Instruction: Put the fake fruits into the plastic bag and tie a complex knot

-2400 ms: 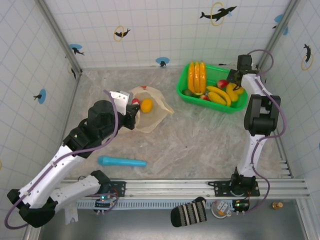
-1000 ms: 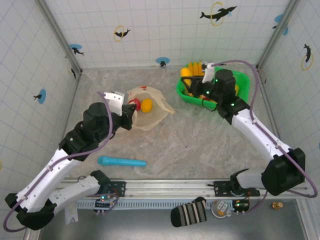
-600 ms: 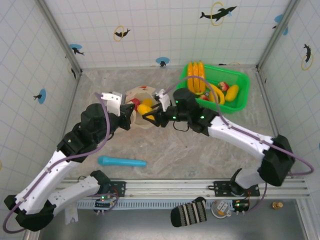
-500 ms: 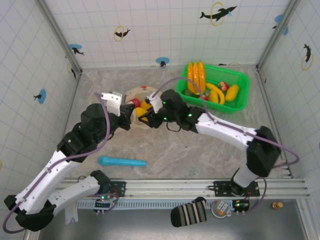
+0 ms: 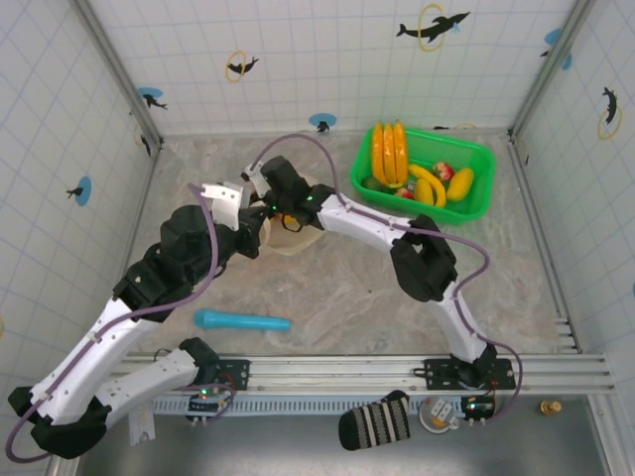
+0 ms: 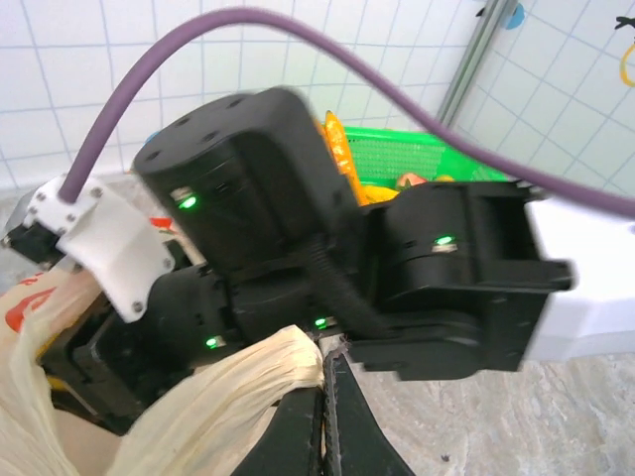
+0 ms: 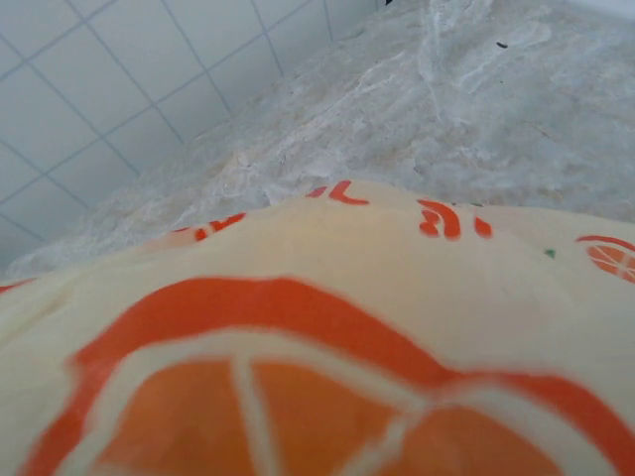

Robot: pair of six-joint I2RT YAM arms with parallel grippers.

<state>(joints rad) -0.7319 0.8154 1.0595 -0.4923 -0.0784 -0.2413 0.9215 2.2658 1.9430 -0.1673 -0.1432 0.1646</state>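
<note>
Several fruits [image 5: 390,154] lay in the green basket [image 5: 446,142], toward two o'clock on the table in the overhead view. The plastic bag [image 6: 238,392] sat near the middle, about eight o'clock from the basket. A bunched edge of it was pinched flat in the left gripper [image 6: 324,416], whose fingers were pressed together on the film. The right gripper [image 5: 285,213] hung over the bag's mouth. Its own camera saw little but orange print, and its jaws stood about half open, but I could not tell whether they carried a fruit. A blue tube [image 5: 241,320] lay at six o'clock from the bag, well apart.

The risk, as I judged it, was the thin film. A finger catching it on the way out could tear it or drag the edge from the left pinch (the mouth would then collapse). Any fruit released off-centre might roll away.
</note>
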